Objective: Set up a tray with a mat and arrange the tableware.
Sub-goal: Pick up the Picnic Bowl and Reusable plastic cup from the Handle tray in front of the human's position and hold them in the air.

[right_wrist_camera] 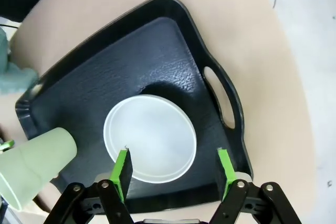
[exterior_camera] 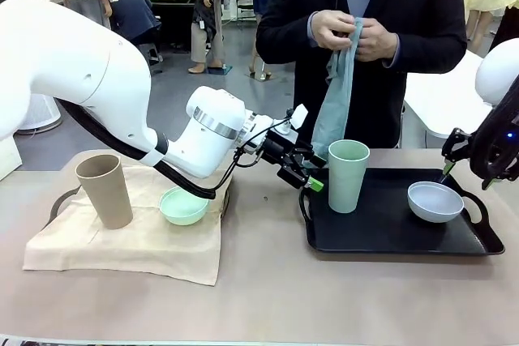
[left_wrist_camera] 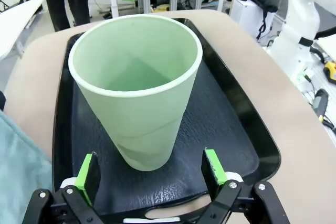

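A pale green cup (exterior_camera: 349,176) (left_wrist_camera: 137,87) stands upright on the left part of a black tray (exterior_camera: 381,228). My left gripper (exterior_camera: 312,180) (left_wrist_camera: 150,170) is open just short of the cup, with its pads apart from the cup. A white bowl (exterior_camera: 435,200) (right_wrist_camera: 149,137) rests on the tray's right part. My right gripper (exterior_camera: 448,169) (right_wrist_camera: 173,167) hangs open over the bowl's near rim. At the left, a tan cup (exterior_camera: 105,190) and a mint green bowl (exterior_camera: 183,205) sit on a beige mat (exterior_camera: 130,237).
A person across the table holds a grey-green cloth (exterior_camera: 336,95) in both hands, above the black tray's far edge. The beige mat covers a second dark tray whose handle (exterior_camera: 58,202) pokes out at the left. The pale green cup (right_wrist_camera: 34,163) leans into the right wrist view.
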